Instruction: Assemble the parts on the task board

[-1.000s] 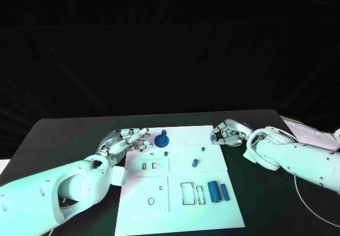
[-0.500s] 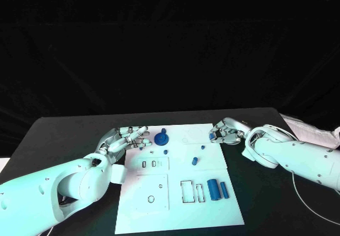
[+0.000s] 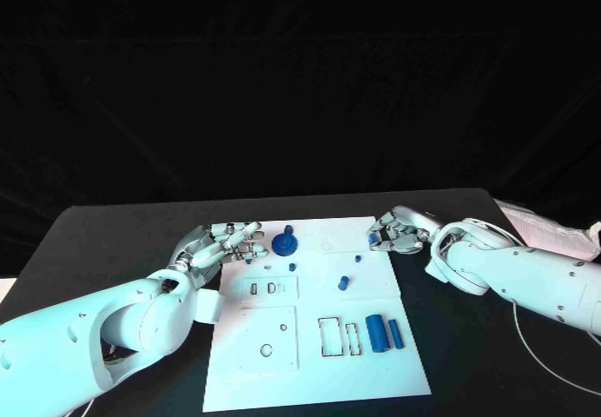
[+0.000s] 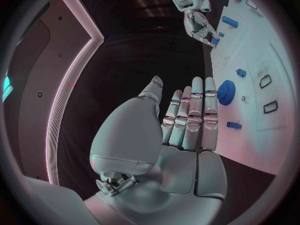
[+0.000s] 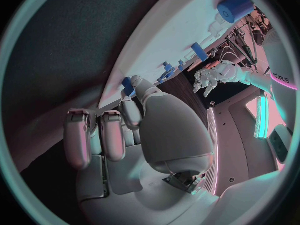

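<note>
Board: I see the white rectangular task board (image 3: 320, 339) lying flat in the middle of the black table (image 3: 113, 234), between the two arms.

Left hand: my silver left hand (image 3: 223, 246) sits at the board's far left edge, its fingers extended and slightly apart with nothing between them; the fingertips (image 4: 203, 85) reach toward the gear.

Gear: a round blue toothed gear part (image 3: 287, 247) stands on the far portion of the board, just beside the left hand's fingertips and apart from them in the left wrist view (image 4: 226, 92).

Right hand: my silver right hand (image 3: 394, 233) is at the board's far right corner with its fingers curled in. A small blue piece (image 3: 374, 238) shows at its fingertips; I think it is pinched there, though the head view is too coarse to be certain. The right wrist view shows blue at one fingertip (image 5: 127, 83) against the board's edge.

Loose parts: a short blue peg (image 3: 343, 281) lies mid-board; two blue oblong blocks (image 3: 385, 333) lie side by side near the board's right edge, beside rectangular outlined slots (image 3: 331, 337).
</note>
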Robot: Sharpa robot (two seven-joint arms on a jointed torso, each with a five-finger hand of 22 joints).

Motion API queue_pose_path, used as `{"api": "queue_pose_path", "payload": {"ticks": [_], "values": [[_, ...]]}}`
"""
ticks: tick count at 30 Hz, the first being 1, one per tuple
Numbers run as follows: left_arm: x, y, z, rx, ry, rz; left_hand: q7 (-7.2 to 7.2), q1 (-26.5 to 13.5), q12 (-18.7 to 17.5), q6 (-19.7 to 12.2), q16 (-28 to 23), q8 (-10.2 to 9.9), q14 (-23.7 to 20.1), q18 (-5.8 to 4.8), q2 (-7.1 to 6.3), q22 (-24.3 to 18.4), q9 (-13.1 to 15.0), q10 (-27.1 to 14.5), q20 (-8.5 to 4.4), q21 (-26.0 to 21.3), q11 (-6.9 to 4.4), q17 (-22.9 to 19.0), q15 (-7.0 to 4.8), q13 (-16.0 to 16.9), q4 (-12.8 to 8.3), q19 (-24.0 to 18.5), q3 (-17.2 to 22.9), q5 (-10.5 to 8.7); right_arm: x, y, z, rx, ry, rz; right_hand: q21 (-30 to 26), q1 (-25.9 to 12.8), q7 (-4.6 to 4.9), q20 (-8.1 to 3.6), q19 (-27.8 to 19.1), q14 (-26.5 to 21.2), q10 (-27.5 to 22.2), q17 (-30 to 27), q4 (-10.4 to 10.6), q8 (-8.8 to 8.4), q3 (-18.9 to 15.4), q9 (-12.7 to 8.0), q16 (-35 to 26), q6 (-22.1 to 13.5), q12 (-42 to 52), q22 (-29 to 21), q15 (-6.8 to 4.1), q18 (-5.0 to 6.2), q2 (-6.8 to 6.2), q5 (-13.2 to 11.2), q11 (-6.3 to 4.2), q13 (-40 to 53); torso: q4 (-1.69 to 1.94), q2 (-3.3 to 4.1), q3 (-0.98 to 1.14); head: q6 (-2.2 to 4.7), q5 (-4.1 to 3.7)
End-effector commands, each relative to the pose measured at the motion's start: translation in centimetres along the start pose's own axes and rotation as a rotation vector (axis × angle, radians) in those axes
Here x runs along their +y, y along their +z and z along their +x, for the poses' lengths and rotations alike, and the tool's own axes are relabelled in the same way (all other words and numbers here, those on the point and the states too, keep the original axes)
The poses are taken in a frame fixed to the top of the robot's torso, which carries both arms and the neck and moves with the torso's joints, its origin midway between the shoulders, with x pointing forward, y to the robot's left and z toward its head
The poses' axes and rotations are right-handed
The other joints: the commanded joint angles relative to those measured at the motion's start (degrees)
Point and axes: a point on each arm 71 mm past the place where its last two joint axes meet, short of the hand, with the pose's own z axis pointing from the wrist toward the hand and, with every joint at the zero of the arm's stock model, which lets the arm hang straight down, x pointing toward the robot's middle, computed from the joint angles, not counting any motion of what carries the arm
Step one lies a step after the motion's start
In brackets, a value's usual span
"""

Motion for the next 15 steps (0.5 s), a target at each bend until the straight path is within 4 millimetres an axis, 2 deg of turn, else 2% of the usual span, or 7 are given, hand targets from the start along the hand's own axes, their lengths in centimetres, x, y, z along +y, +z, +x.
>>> {"api": "queue_pose_path", "payload": {"ticks": [1, 11, 15], "values": [[-0.06, 0.0, 0.23, 0.024, -0.008, 0.003, 0.13, 0.0, -0.3, -0.1, -0.3, -0.3, -0.3, 0.61, 0.37, -0.1, 0.0, -0.5, -0.11, -0.2, -0.03, 0.1, 0.1, 0.0, -0.4, 0.4, 0.0, -0.16, 0.09, 0.04, 0.29, 0.017, -0.005, 0.002, 0.0, -0.4, -0.12, -0.02, -0.2, 4.2, -0.3, 6.3, 0.0, -0.35, -0.4, -0.1, -0.1, -0.5, -0.3, 4.0, -0.15, -0.96, 0.06, 0.3, -0.17, 0.2, -0.02, 0.04, 0.0, -0.07, 0.02], [-0.05, -0.03, 0.18, 0.023, -0.008, 0.0, 0.13, 0.0, -0.3, -0.1, -0.3, -0.3, -0.3, 0.61, 0.37, -0.1, 0.0, -0.5, -0.11, -0.2, -0.03, 0.1, 0.1, 0.0, -0.4, 0.4, 0.0, -0.16, 0.15, 0.11, 0.38, 0.024, -0.005, 0.001, 0.0, -0.2, -0.16, 0.03, -0.2, 4.2, -0.2, 6.3, -0.2, -0.28, -0.2, 0.0, -0.1, -0.3, -0.1, 4.0, -0.13, -0.97, 0.42, 0.5, -0.2, 0.4, 0.0, -0.01, 0.01, -0.17, -0.08], [-0.05, -0.03, 0.16, 0.023, -0.008, -0.001, 0.13, 0.0, -0.3, -0.1, -0.3, -0.3, -0.3, 0.61, 0.42, -0.1, 0.0, -0.5, -0.11, -0.2, -0.03, 0.1, 0.1, 0.0, -0.5, 0.4, 0.0, -0.16, 0.15, 0.11, 0.4, 0.026, -0.005, 0.0, 0.0, 0.2, -0.54, -0.01, -0.1, 4.2, 0.2, 6.4, -0.5, 0.45, 0.3, 0.3, 0.0, 1.3, 0.4, 4.2, -0.3, -0.99, 1.27, 0.0, -0.48, 0.8, 0.02, 0.01, 0.02, -0.24, -0.12]]}}
